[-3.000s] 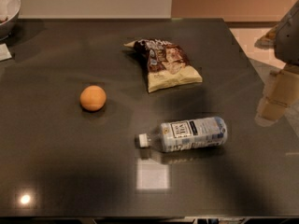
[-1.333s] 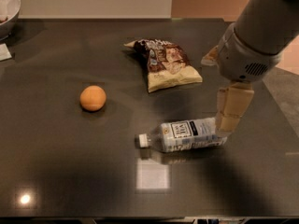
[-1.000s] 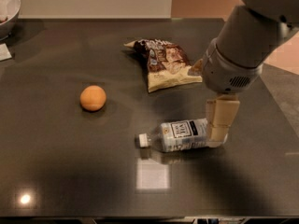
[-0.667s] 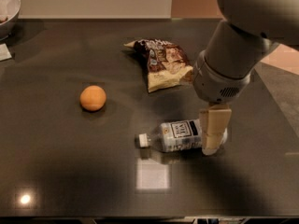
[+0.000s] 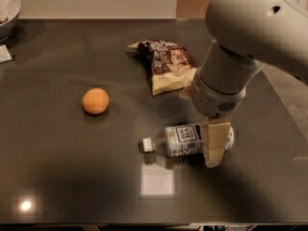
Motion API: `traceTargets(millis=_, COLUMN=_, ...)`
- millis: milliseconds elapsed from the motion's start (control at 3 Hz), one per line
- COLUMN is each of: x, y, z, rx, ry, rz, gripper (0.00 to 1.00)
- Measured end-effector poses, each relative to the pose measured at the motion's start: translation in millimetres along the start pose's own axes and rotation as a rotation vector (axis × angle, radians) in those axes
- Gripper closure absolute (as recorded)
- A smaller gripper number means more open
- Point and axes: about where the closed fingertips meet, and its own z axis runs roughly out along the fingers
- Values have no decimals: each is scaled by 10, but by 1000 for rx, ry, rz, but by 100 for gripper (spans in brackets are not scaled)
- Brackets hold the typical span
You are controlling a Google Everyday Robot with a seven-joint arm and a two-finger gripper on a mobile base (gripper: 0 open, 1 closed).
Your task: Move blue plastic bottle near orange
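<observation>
The blue plastic bottle (image 5: 179,140) lies on its side on the dark table (image 5: 57,153), white cap pointing left and label facing up. The orange (image 5: 95,101) sits to the bottle's left and a little farther back, well apart from it. My gripper (image 5: 214,150) hangs from the big white arm (image 5: 240,42) and reaches down over the right, bottom end of the bottle, covering part of it. It is far from the orange.
A brown-and-cream chip bag (image 5: 167,66) lies behind the bottle, close to my arm. A bowl (image 5: 6,9) stands at the back left corner with a white slip (image 5: 5,54) beside it. The table's right edge (image 5: 288,124) runs near my arm.
My arm has swung in from the right edge and come down leftward onto the bottle's right end. The bottle, orange and chip bag have not moved.
</observation>
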Motion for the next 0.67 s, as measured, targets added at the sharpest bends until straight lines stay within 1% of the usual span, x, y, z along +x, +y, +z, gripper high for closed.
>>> traceTargets(millis=333, x=36, y=14, z=110, rx=-17, ry=13, rz=-5, gripper=18)
traceTargets(millis=667, x=68, y=23, z=171, rx=-36, ry=22, rz=2, gripper=41)
